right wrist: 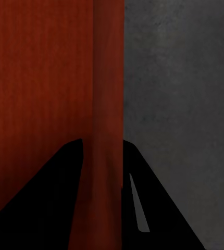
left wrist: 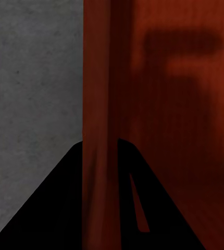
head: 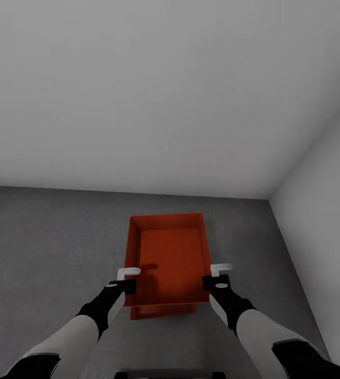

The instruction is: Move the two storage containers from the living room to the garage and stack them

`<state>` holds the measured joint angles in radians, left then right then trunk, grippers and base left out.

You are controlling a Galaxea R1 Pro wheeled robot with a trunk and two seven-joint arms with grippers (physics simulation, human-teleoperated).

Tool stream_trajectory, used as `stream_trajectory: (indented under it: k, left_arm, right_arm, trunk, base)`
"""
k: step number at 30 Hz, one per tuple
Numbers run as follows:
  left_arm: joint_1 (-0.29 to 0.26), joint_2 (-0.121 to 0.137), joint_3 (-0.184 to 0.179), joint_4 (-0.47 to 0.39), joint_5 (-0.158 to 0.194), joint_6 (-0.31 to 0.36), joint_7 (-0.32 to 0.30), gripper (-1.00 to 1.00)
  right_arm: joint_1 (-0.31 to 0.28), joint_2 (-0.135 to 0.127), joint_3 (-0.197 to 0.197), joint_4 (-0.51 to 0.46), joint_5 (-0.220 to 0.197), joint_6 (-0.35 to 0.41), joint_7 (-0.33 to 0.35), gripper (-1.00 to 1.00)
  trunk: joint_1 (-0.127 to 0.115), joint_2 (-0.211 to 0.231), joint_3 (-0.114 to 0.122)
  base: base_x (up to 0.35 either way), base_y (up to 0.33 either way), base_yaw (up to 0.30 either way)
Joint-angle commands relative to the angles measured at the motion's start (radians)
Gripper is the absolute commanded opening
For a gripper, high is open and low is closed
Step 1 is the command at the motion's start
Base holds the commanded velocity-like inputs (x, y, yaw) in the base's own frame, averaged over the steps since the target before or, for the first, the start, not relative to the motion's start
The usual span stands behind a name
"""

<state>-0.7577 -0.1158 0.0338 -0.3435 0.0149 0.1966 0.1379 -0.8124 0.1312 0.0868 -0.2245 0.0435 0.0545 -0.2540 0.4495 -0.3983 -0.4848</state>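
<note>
I found no text, label, brand or number to read anywhere. The container (head: 170,258) I held (plain red-orange) bore no marking.

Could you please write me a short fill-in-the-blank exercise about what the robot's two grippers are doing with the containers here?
1. The left gripper and right gripper each straddle a side ___ of the upper container.
2. The upper container is coloured ___.
3. The lower container peeks out beneath it, on the grey ___ floor.
4. The upper container's inside holds ___.

Missing words: wall; red-orange; concrete; nothing
</note>
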Motion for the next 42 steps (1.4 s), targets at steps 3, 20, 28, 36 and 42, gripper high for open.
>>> stream_trajectory:
  k: [3, 20, 28, 36, 42]
  left_arm:
    - [0.0, 0.03, -0.011, -0.004, -0.011, -0.023, 0.006, -1.0]
    - [0.0, 0.031, -0.011, -0.006, -0.01, -0.025, 0.006, -1.0]
    - [0.0, 0.031, -0.011, -0.006, -0.01, -0.024, 0.005, -1.0]
    - [0.0, 0.031, -0.011, -0.006, -0.01, -0.024, 0.006, -1.0]
    - [0.0, 0.031, -0.011, -0.006, -0.01, -0.025, 0.006, -1.0]
  right_arm:
    - [-0.001, -0.007, 0.004, 0.004, -0.01, 0.005, -0.004, -1.0]
    - [-0.001, -0.007, 0.005, 0.004, -0.01, 0.005, -0.004, -1.0]
    - [-0.001, -0.007, 0.005, 0.004, -0.01, 0.005, -0.004, -1.0]
    - [-0.001, -0.007, 0.005, 0.004, -0.01, 0.005, -0.004, -1.0]
    - [-0.001, -0.007, 0.005, 0.004, -0.01, 0.005, -0.004, -1.0]
  trunk:
    - [0.0, -0.002, -0.001]
    - [0.0, -0.002, -0.001]
    - [0.0, -0.002, -0.001]
    - [0.0, -0.002, -0.001]
    - [0.0, -0.002, -0.001]
  base:
    - [-0.132, 0.0, 0.0]
    - [-0.043, 0.0, 0.0]
    - [-0.051, 0.0, 0.0]
    - [-0.212, 0.0, 0.0]
    - [-0.028, 0.0, 0.0]
